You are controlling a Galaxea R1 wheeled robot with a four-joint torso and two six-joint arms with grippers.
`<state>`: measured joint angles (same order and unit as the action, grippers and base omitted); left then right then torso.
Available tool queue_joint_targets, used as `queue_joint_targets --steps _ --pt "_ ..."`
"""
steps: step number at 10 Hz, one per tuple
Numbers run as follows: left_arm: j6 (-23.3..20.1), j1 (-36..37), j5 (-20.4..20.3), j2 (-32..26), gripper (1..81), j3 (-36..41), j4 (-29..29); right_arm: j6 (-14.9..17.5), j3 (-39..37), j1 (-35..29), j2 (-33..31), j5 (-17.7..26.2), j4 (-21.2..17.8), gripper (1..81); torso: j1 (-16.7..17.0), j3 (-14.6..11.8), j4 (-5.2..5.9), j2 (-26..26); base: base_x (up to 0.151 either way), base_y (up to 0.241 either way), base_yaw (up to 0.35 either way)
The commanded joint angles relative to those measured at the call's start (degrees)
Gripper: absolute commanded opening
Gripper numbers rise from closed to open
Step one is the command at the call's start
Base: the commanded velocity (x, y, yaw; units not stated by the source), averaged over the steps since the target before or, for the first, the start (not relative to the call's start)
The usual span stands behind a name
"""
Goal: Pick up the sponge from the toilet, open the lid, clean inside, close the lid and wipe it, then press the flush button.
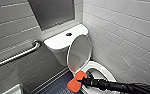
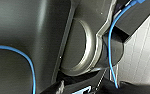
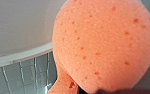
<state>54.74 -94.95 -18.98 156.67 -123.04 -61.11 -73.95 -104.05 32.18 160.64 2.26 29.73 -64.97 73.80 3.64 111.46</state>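
Observation:
The white toilet [image 1: 63,40] stands in the corner of the tiled walls, with a round flush button [image 1: 69,34] on its tank top. The lid [image 1: 79,53] is raised, leaning back toward the tank, and the seat ring [image 1: 101,68] lies bare below it. My right gripper [image 1: 84,80] reaches in from the lower right, shut on the orange-red sponge [image 1: 74,83], which hangs at the near left edge of the bowl. Up close in the right wrist view, the sponge [image 3: 103,45] sits against a white curved surface [image 3: 16,25]. My left gripper is open.
A metal grab bar [image 1: 18,56] runs along the left wall. A dark panel [image 1: 53,12] hangs above the tank. Dark floor [image 1: 58,86] lies left of the bowl, with a white object [image 1: 14,90] at the lower left. The tiled wall [image 1: 126,37] stands close on the right.

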Motion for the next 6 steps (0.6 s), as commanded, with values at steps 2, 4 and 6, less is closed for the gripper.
queue_joint_targets --steps 2,4,6 --pt "-0.1 -2.7 1.8 -0.7 81.1 0.9 -0.5 0.1 0.4 -3.5 -2.0 -1.2 -0.9 1.0 0.0 0.0 0.0 0.0 0.0 0.0 0.0" --pt "-0.1 -2.8 1.8 -0.6 81.1 0.9 -0.6 0.0 2.4 -1.9 -5.7 -1.0 -1.1 1.0 0.0 0.0 0.0 0.0 0.0 0.0 0.0" --pt "-0.2 -2.8 1.8 -0.7 81.1 0.9 -0.7 0.2 7.3 -0.4 -10.9 -0.5 -1.0 1.0 0.0 0.0 0.0 0.0 0.0 0.0 0.0"
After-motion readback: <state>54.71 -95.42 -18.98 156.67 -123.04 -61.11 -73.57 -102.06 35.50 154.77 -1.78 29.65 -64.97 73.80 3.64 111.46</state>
